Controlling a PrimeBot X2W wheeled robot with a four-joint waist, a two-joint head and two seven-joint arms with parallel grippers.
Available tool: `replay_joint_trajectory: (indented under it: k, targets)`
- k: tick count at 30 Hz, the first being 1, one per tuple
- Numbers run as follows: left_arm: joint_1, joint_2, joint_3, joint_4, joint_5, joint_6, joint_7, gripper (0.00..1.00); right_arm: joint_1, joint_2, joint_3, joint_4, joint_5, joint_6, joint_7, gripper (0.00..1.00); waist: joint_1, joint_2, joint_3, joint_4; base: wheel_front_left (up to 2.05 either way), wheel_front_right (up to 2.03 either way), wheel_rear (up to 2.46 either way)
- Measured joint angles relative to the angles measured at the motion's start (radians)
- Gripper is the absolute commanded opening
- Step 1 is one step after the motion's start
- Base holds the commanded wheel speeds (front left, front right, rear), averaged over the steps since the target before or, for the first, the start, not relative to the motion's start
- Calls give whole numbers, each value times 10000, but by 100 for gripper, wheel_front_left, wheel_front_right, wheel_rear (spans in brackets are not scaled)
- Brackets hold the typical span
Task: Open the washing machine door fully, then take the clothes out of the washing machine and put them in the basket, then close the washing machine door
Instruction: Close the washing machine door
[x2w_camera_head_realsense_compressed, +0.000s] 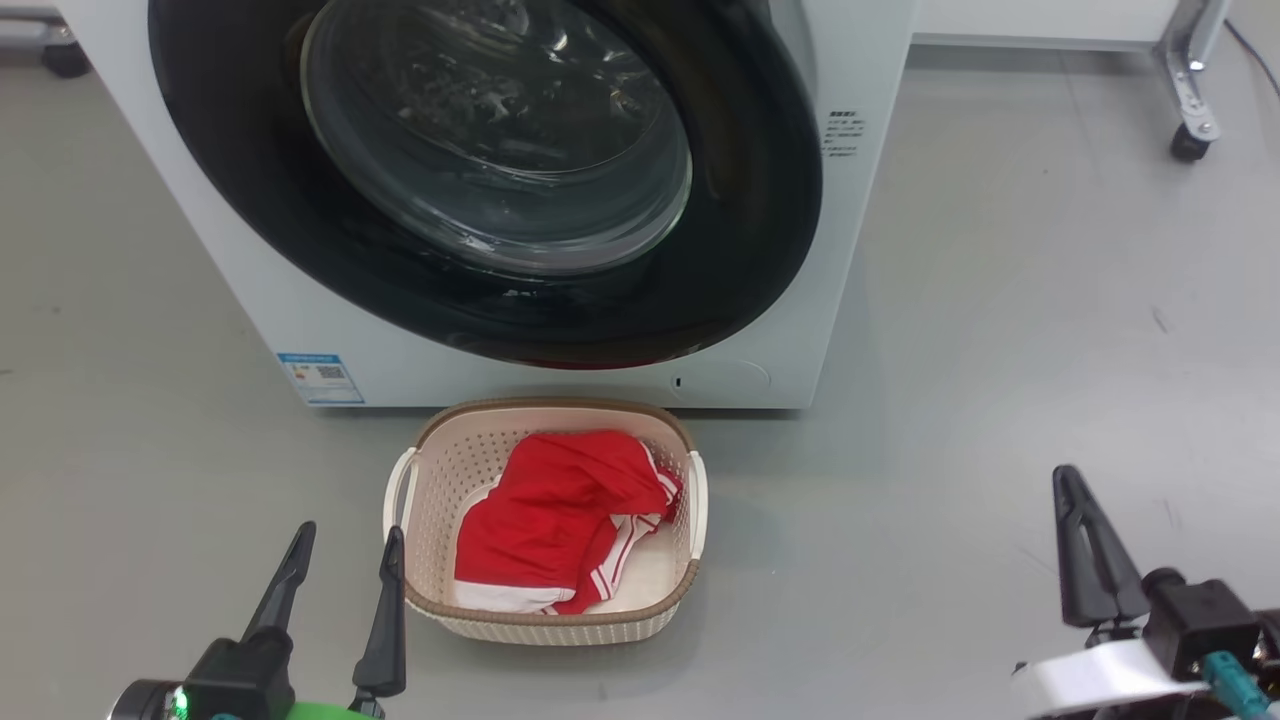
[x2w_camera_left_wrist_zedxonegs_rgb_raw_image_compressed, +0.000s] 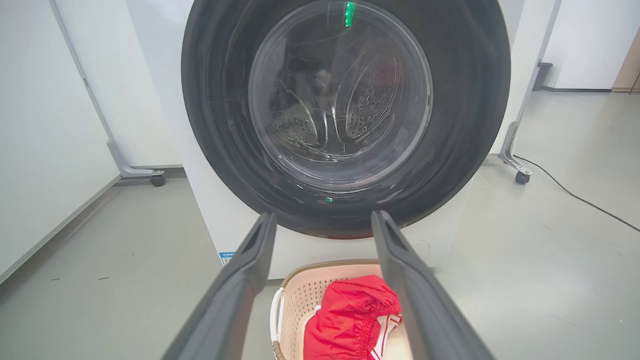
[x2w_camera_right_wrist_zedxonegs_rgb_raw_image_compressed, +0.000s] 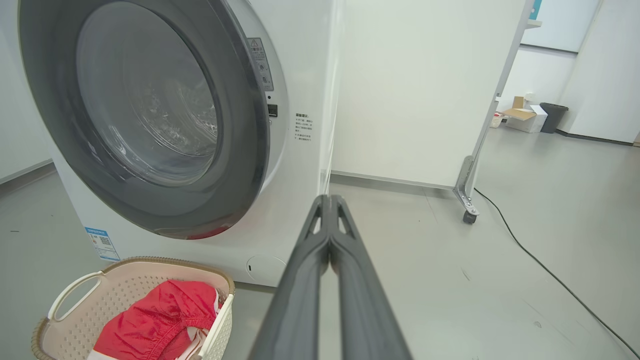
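From the head, looking down on the grey floor: the washing machine at the far side, white, with the washing machine door ajar, its right edge standing off the front. Just before it on the floor, the basket, and inside it, crumpled, the clothes, red with white trim. Left tool at the lower left, fingers spread and empty, just beside the basket's left handle. Right tool at the lower right, well apart from the basket, fingers pressed together on nothing.

From the left wrist: left tool spread wide, aimed at the lower rim of the washing machine door. Steel drum visible through the glass, no fabric to be made out there. Below, the basket with the clothes heaped inside.

From the right wrist: right tool closed to a single tip, gripping nothing, pointing past the right front corner of the washing machine. Washing machine door seen slantwise, black rim standing off the white front, the latch slot showing in the gap at its right. Basket at the lower left, clothes within.

On handling, as a judgement:
- **Clothes:** probably light, soft and limp, apt to drape and catch on the basket rim. Best pinched at a raised fold atop the heap.
- **Door:** probably stiff and weighty, its glossy rim slippery. Best pressed at the rim, never on the bulging glass. Hinge side seemingly the left.
- **Basket:** probably light, likely to slide on the smooth floor if nudged.

Seemingly only the door left to push shut.
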Motion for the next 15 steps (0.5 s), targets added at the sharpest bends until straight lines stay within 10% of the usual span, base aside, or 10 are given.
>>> replay_joint_trajectory:
  k: [15]
  targets:
    - [-814,-343,-372,-33,48,-104,-221,100,-2345,-1011,-332,337,92,817,1012,0,0,0,728,1378,0,0,0]
